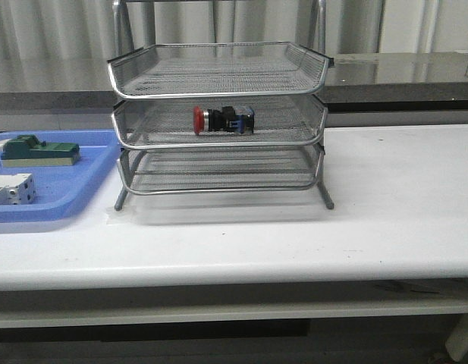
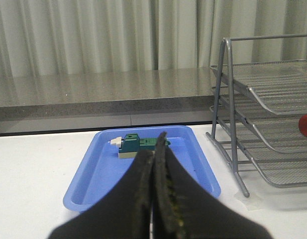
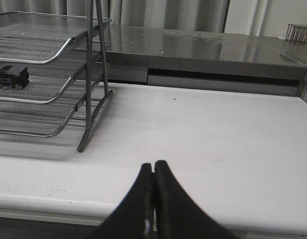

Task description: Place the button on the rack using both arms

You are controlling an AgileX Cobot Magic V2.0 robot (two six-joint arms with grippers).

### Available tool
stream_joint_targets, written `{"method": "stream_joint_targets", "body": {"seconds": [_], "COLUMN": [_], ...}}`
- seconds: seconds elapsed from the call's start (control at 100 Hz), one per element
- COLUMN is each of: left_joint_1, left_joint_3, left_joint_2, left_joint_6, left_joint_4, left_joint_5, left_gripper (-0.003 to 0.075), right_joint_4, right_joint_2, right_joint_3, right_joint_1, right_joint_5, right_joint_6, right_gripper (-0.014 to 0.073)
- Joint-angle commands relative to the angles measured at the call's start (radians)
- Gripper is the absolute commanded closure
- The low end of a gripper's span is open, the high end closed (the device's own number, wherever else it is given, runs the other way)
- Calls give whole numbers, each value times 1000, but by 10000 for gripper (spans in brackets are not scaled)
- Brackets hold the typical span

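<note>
The button [image 1: 223,120], red head pointing left, lies on its side in the middle tray of the silver wire rack [image 1: 218,76]. Its red head [image 2: 306,125] peeks in at the edge of the left wrist view, and its dark body [image 3: 11,76] shows in the right wrist view. Neither arm appears in the front view. My left gripper [image 2: 154,149] is shut and empty, held back from the blue tray. My right gripper [image 3: 153,167] is shut and empty over the table's front edge, well right of the rack [image 3: 53,74].
A flat blue tray [image 1: 82,182] at the left holds a green block [image 1: 36,150] and white blocks [image 1: 12,189]. The same tray [image 2: 93,174] and green block [image 2: 136,145] show in the left wrist view. White table [image 1: 400,197] stretches right of the rack; a grey counter [image 1: 400,72] runs behind.
</note>
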Motion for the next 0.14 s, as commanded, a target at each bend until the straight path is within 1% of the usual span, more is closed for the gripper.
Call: {"method": "stream_joint_targets", "body": {"seconds": [0.0, 0.13], "left_joint_1": [-10, -10], "left_joint_3": [32, 32], "left_joint_2": [-31, -31], "left_joint_6": [-10, -10], "left_joint_4": [-2, -2], "left_joint_5": [-81, -81], "left_gripper": [741, 741], "right_joint_4": [-14, -14], "right_joint_2": [-14, -14], "right_joint_3": [2, 2], "right_joint_1": [-6, -6], "right_joint_5": [-82, -82], "right_joint_6": [0, 0], "right_gripper": [659, 659]}}
